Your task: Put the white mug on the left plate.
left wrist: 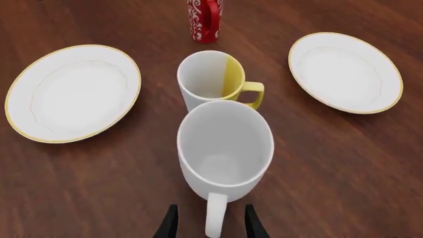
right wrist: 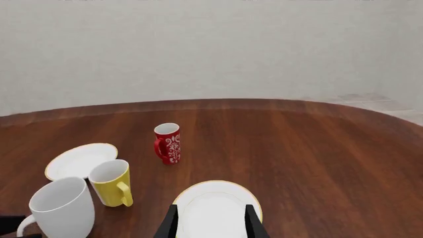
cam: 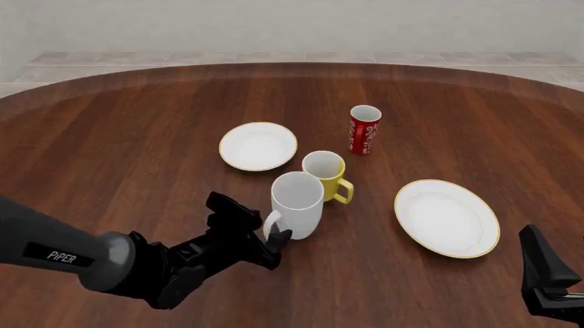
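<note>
Beyond the left claw spreads the brown tabletop. Past it on the left lies the left plate, well apart. Directly ahead stands the white mug, upright, its handle between the claw's spread fingers, which don't visibly pinch it. The right claw hangs open.

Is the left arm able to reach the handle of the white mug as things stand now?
Probably yes. The left claw is open with the white mug's handle between its fingers, and nothing stands between them. The yellow mug is behind the mug, out of the way.
</note>
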Controlling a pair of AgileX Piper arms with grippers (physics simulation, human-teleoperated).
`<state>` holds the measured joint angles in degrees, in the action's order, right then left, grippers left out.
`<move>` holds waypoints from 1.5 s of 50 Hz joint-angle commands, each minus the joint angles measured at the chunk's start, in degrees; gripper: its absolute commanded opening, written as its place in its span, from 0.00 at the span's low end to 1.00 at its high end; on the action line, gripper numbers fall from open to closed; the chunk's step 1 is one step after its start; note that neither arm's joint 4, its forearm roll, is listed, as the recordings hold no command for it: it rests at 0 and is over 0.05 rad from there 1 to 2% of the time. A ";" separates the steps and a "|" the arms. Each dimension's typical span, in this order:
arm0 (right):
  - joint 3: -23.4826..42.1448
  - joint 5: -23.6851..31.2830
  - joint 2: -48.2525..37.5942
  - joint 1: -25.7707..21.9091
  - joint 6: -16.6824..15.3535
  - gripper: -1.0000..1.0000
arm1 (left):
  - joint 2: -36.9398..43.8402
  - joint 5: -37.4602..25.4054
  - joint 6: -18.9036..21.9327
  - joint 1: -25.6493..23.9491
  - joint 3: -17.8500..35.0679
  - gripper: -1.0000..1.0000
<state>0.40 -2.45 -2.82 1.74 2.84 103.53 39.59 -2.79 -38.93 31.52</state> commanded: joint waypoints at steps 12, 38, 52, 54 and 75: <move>0.16 1.73 1.93 -0.02 -0.14 1.00 | -1.28 0.19 1.56 0.80 -0.52 0.00; 0.13 1.78 2.01 0.05 0.11 1.00 | -6.16 -4.73 4.09 5.74 -0.55 0.00; -0.02 2.20 2.66 0.14 0.22 1.00 | -13.19 -13.11 4.67 9.43 -0.09 0.00; -0.02 2.21 2.64 0.09 0.17 1.00 | -11.48 -15.28 5.60 11.00 1.52 0.00; -0.01 2.19 2.47 -0.03 0.18 1.00 | -14.48 -26.36 6.10 12.84 7.97 0.00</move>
<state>0.41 -0.27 -0.26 1.78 3.00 90.98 18.50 2.71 -27.10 36.52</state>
